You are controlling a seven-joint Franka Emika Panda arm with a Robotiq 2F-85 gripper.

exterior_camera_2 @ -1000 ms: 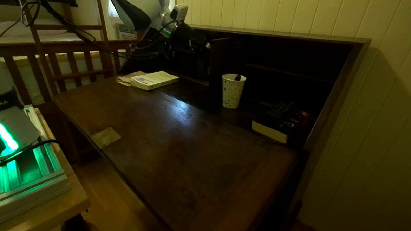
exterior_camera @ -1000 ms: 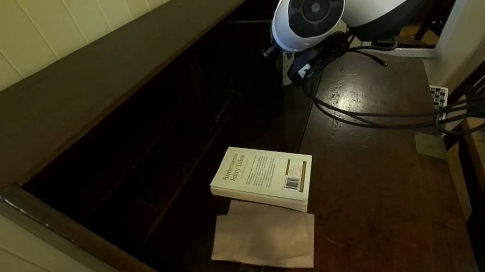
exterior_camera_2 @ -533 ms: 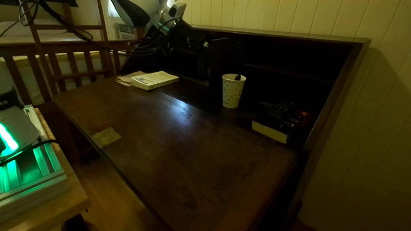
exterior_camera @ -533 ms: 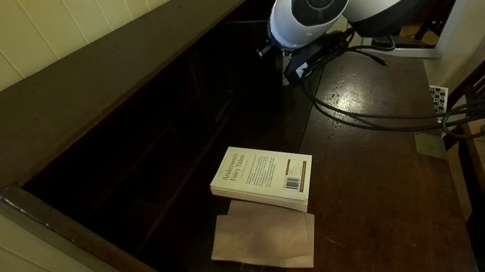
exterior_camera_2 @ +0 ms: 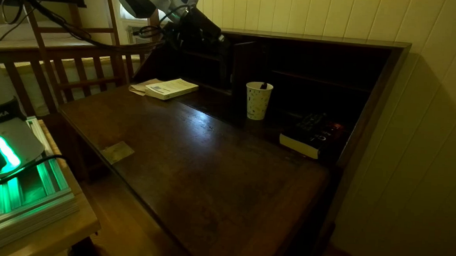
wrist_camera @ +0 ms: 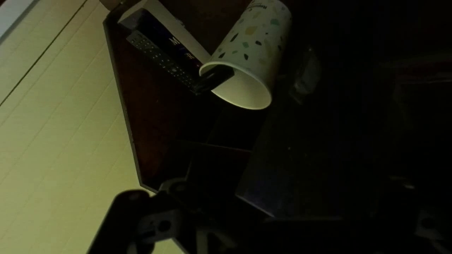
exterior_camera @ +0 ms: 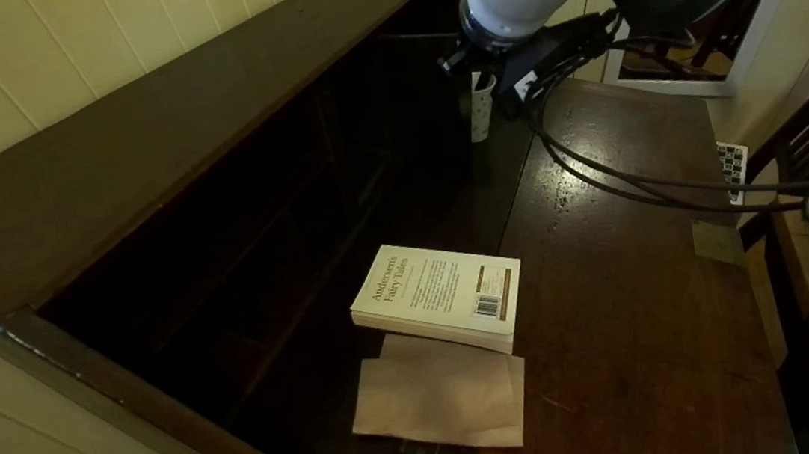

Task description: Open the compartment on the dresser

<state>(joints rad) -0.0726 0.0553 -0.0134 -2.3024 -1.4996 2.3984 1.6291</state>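
Observation:
The dresser (exterior_camera_2: 195, 161) is dark brown, with a raised back row of cubbyholes. The compartment's flat door (exterior_camera_2: 243, 66) stands swung out from that row in both exterior views (exterior_camera: 428, 93). The compartment's inside is too dark to make out. My gripper (exterior_camera_2: 225, 51) is up by the door's upper front edge and is partly lost in shadow. In the wrist view my gripper (wrist_camera: 289, 190) has its fingers spread wide apart. The door (wrist_camera: 282, 187) shows between them, but I see no grip on it.
A speckled white cup (exterior_camera_2: 258, 102) with a dark item in it stands beside the door. A dark thick book (exterior_camera_2: 309, 136) lies nearer the dresser's end. A pale book (exterior_camera: 442, 294) and brown paper (exterior_camera: 441, 400) lie on the desktop. Cables (exterior_camera: 618, 186) hang from the arm.
The arm and gripper have risen and drawn back a little, leftward in an exterior view. The cup shows more beyond the door. The door has not visibly moved.

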